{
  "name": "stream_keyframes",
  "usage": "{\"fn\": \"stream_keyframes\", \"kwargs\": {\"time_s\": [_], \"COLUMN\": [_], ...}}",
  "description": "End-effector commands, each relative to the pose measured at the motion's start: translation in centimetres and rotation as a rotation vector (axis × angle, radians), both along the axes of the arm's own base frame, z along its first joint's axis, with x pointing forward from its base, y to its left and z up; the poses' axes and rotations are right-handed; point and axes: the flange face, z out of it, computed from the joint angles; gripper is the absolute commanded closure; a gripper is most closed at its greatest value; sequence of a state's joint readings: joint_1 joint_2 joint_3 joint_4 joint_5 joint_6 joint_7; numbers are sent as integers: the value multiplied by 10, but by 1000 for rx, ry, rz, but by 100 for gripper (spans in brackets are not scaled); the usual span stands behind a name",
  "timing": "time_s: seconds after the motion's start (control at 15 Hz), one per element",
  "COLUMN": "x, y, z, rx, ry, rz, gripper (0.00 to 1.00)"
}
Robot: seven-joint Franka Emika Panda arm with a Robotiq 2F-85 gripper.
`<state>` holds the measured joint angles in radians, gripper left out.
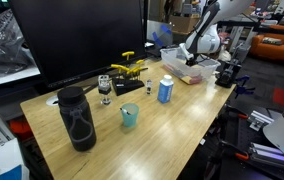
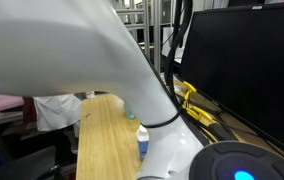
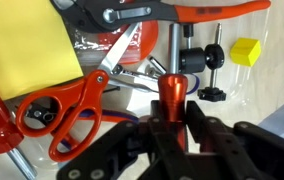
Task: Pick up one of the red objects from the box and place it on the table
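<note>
Red obj (image 3: 172,92) stands upright inside box (image 1: 208,72) at table (image 1: 172,130) far end. Your end effector (image 3: 172,114) pinches it w/ both fingers; orange scissors (image 3: 62,112) just beside.

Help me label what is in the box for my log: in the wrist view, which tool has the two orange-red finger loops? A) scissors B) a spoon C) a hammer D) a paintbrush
A: the scissors show two orange-red loop handles that meet at a pivot, with metal blades running up and to the right.
</note>
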<state>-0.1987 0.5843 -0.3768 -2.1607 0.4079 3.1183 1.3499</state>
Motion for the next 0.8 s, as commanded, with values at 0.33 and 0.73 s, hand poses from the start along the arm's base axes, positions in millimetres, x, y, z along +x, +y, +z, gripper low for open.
{"fn": "stream_keyframes", "kwargs": {"time_s": [0.33, 0.73], "x": [2, 12], "y": [6, 16], "z": [13, 19], "rx": [-42, -81], "ry": [-126, -221], "rz": [-92, -106], "gripper": [93, 93]}}
